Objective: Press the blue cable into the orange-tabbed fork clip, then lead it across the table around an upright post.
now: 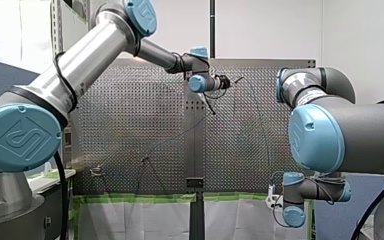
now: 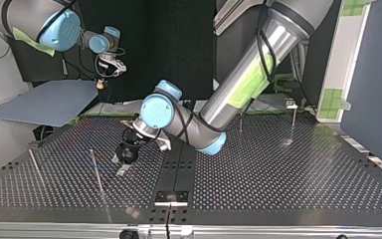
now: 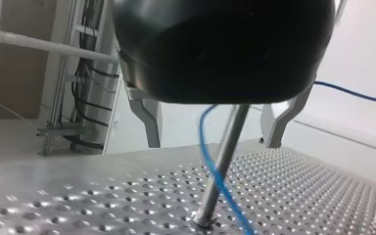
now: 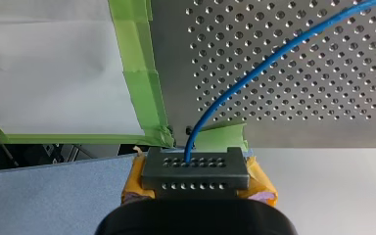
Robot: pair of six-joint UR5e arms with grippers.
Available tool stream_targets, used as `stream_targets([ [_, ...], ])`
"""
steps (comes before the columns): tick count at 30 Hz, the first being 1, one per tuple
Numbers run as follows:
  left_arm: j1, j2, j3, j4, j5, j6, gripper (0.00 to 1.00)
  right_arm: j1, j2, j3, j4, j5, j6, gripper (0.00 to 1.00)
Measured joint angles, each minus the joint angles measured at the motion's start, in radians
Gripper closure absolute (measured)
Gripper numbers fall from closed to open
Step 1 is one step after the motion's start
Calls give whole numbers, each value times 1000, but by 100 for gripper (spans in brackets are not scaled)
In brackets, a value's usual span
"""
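In the left wrist view my left gripper (image 3: 213,144) is open, its metal fingers (image 3: 147,122) standing on either side of an upright metal post (image 3: 223,161). The blue cable (image 3: 215,171) runs down past that post, between the fingers but not held. In the top view this gripper (image 2: 126,157) hangs low over the plate, left of the middle. My right gripper (image 4: 196,178) has yellow pads (image 4: 262,183) and is shut on a grey perforated block from which the blue cable (image 4: 254,73) leads out over the plate. It sits off the plate's corner (image 2: 101,84). I cannot make out an orange-tabbed clip.
More thin posts (image 2: 97,172) (image 2: 35,164) stand at the top view's left, and a taller one (image 2: 293,122) stands at its right. A grey board (image 2: 45,102) lies beside the plate under my right gripper. Green tape (image 4: 139,73) lines the plate's edge.
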Motion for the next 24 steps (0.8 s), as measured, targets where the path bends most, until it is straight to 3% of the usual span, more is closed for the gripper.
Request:
stream_targets([
  [8, 8, -6, 5, 13, 65, -65, 0, 3, 0, 0, 1, 0, -4, 100],
  [24, -3, -6, 6, -40, 202, -201, 0, 5, 0, 0, 7, 0, -5, 100],
])
